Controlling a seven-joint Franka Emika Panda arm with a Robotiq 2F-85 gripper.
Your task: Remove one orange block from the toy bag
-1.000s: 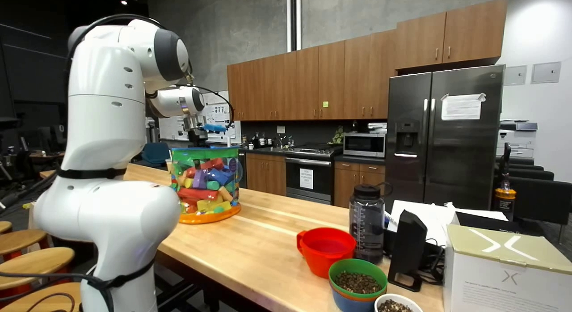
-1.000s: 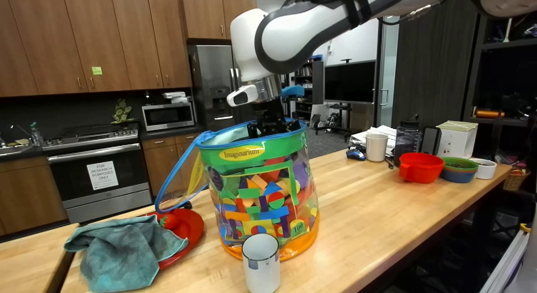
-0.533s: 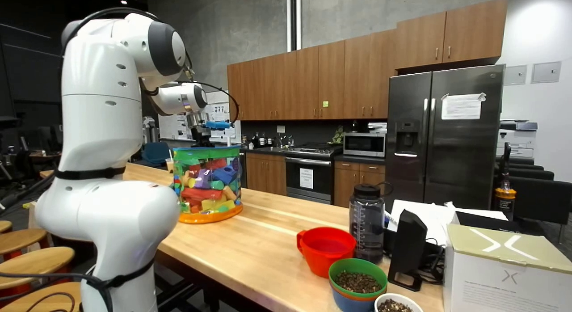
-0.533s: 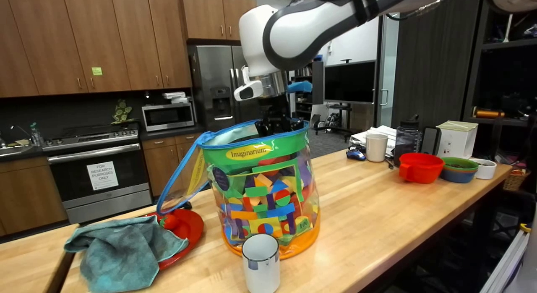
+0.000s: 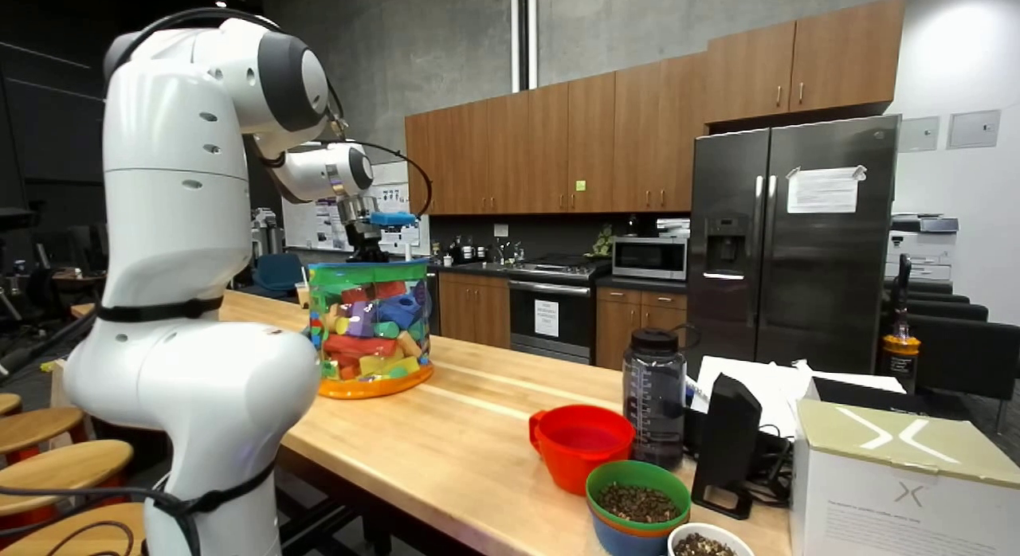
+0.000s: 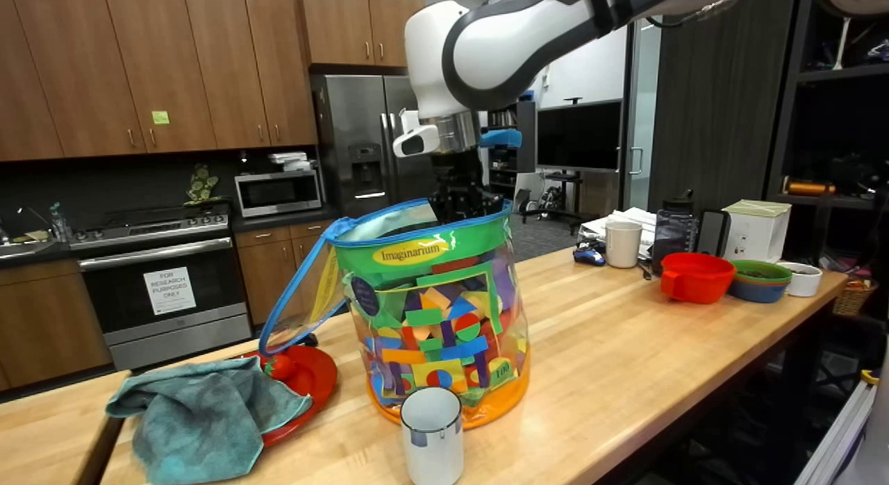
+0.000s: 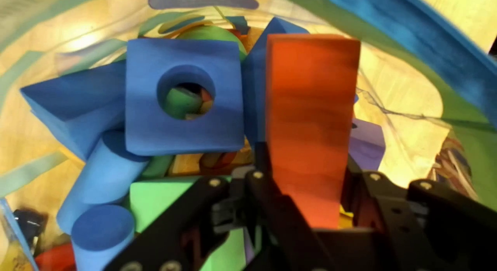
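Note:
In both exterior views the toy bag (image 6: 486, 236) stands upright on the table with its blue-rimmed mouth unzipped, full of multicoloured blocks. My gripper (image 6: 464, 206) points down into that mouth, its fingertips hidden behind the green band. Seen from the wrist, the orange block (image 7: 312, 108) is a long orange-red piece caught between the two black fingers, one along each side. The gripper (image 7: 306, 164) is shut on it. Below lie a blue block with a round hole (image 7: 182, 131), blue cylinders (image 7: 103, 228) and a green block (image 7: 163, 197), all inside the bag.
A white cup (image 6: 432, 443) stands close in front of the bag. Beside it lie a red plate (image 6: 316, 377) and a teal cloth (image 6: 201, 415). Farther along the table are a red bowl (image 5: 583, 444), a dark bottle (image 5: 655, 397) and a box (image 5: 900, 468).
My gripper has closed from wide open onto the orange block. The arm has shifted a little, moving rightward in an exterior view, and the bag has slid slightly the same way.

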